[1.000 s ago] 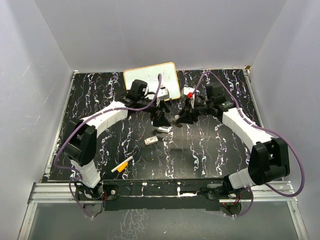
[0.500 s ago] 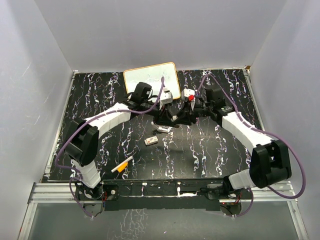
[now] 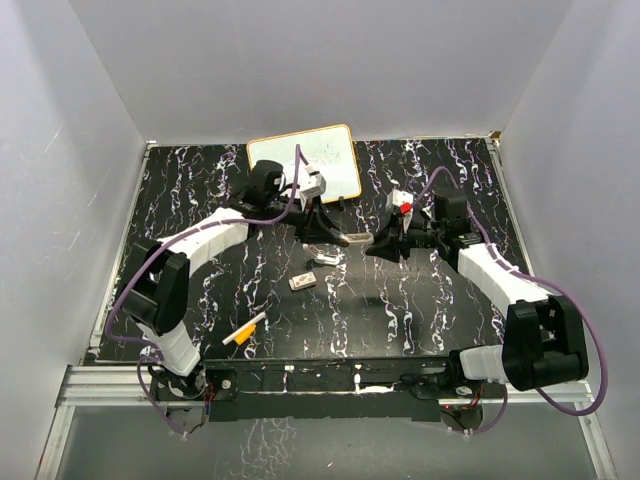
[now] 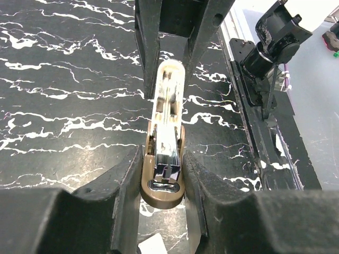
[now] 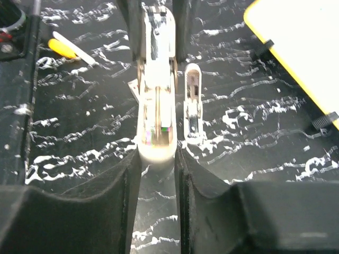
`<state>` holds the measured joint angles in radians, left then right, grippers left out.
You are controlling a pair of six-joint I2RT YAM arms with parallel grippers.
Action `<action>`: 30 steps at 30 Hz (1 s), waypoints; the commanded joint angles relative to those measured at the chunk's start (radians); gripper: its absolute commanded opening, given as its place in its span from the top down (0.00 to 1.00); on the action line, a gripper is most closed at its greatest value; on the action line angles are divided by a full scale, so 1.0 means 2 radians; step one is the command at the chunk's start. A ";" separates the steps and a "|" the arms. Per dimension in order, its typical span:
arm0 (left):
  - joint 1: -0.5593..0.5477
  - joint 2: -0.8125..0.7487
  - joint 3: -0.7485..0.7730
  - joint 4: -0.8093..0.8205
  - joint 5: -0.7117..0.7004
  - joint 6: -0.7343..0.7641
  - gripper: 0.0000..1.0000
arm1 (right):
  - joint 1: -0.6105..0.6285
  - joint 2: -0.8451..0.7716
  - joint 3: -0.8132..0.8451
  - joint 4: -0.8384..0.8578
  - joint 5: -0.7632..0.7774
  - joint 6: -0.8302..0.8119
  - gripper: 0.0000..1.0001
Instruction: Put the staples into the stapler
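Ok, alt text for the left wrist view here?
The left gripper is shut on the near end of a tan stapler, its shiny metal channel facing the camera. The right gripper has let go of the far end, above a black white-veined table.

Top external: set high behind the arm bases, faced down and toward the far wall; the whole table [image 3: 420, 310] is taken in from afar.
Left wrist: faced rightward, close on the stapler [image 4: 165, 153].
Right wrist: faced leftward, equally close.
Shared: the stapler, at table centre, is seen in all three.
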<state>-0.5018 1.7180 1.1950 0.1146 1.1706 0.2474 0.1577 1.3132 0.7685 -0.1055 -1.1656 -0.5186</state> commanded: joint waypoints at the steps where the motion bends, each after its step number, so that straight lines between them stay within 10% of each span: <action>1: 0.019 -0.033 0.007 -0.004 0.005 0.018 1.00 | -0.013 -0.012 0.011 -0.040 0.028 -0.034 0.63; 10: -0.014 -0.015 -0.006 -0.057 -0.087 0.127 1.00 | -0.013 -0.027 0.048 -0.106 0.067 -0.026 0.16; 19: -0.087 0.090 0.000 0.068 -0.179 0.024 1.00 | -0.051 -0.075 0.070 -0.086 0.321 0.106 0.14; 30: -0.128 0.180 -0.016 0.190 -0.219 -0.050 0.98 | -0.169 -0.071 0.063 -0.077 0.304 0.146 0.15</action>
<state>-0.7433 2.0743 1.1797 0.3908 0.7681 0.1986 -0.1852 1.1790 0.8955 -0.3130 -0.5442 -0.2619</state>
